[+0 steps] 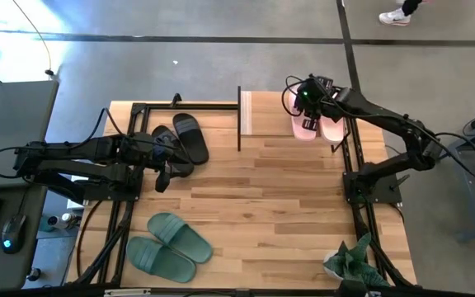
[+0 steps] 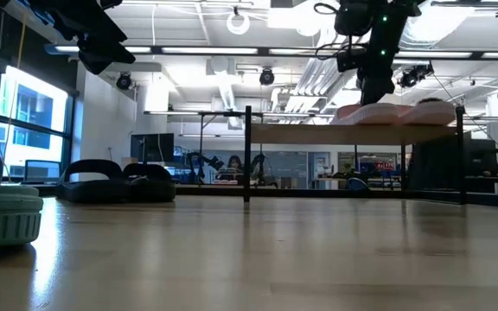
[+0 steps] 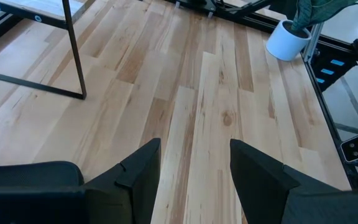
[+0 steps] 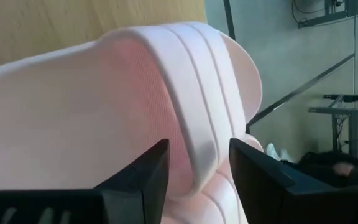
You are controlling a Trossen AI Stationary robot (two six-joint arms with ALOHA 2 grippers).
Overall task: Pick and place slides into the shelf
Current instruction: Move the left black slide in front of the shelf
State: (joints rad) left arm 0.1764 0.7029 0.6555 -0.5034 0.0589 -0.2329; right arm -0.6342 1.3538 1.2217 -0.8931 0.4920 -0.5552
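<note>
Two pink slides [image 1: 318,126] lie side by side, soles down, on the shelf [image 1: 258,115], a low rack with a light plank top at the table's far right. My right gripper [image 4: 197,168] is over the left pink slide [image 4: 104,112], open, with one finger on each side of the strap's ridged edge. A black pair [image 1: 184,142] lies on the table at the far left. A green pair [image 1: 170,246] lies at the near left. My left gripper [image 3: 194,162] hangs open above the bare table, beside the black pair, holding nothing. My right gripper's fingers [image 4: 148,174] stand on either side of the pink slide's strap edge [image 4: 197,124], slanting down from above. I cannot tell whether they touch it. The slide lies on the shelf top.
The shelf's thin black legs [image 3: 73,50] stand on the table. A white pot with a plant [image 1: 349,262] sits at the near right corner. Black frame rails run along both table sides. Bare wood lies between the black pair and the shelf.
</note>
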